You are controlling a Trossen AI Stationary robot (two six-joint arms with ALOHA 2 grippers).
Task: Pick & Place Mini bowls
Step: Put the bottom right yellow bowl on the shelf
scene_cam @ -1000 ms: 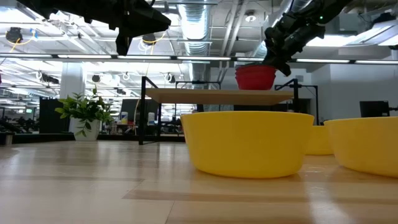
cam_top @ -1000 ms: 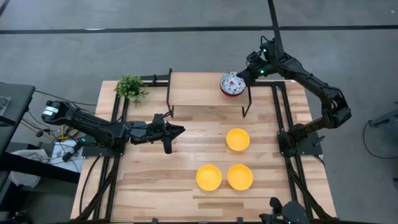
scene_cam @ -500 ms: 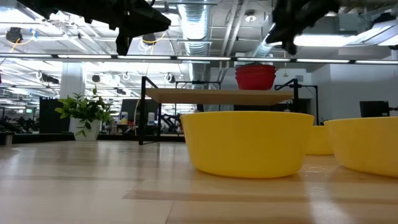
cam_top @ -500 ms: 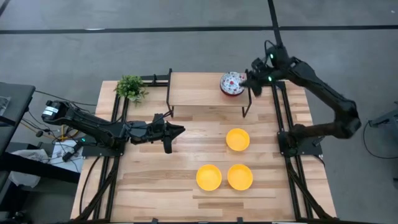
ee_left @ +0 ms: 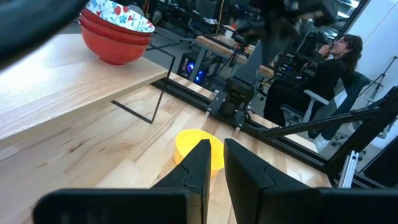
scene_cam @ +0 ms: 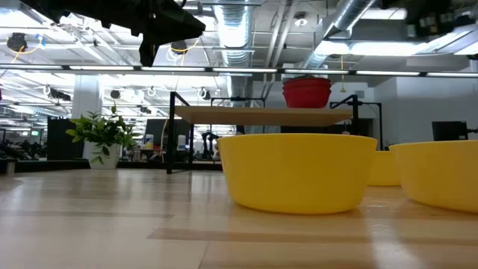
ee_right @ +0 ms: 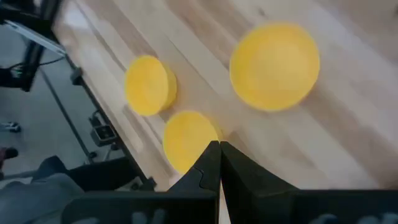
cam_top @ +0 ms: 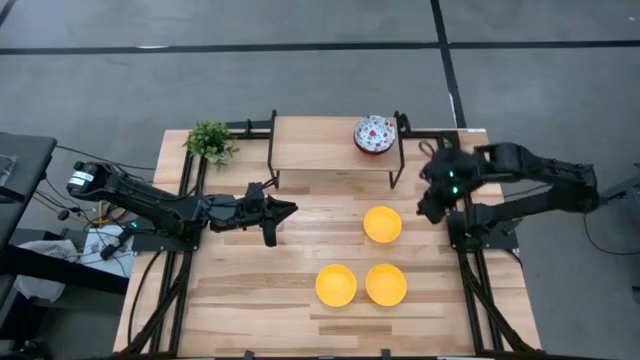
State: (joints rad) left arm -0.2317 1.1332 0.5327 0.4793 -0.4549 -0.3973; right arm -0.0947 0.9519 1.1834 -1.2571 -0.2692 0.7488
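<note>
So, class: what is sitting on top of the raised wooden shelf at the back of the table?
A stack of patterned bowls stands near the right end of the shelf. The top bowl shows a floral inside; the lower bowls' insides are covered.

Overhead, table-level, 2 wrist views

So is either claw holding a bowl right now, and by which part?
No. The right claw is shut with nothing in it, above the table near the yellow bowls. The left claw grips nothing either.

wooden table (cam_top: 250,290), raised shelf (cam_top: 320,145), potted plant (cam_top: 210,140) (corner), seated person (ee_left: 326,65)
</note>
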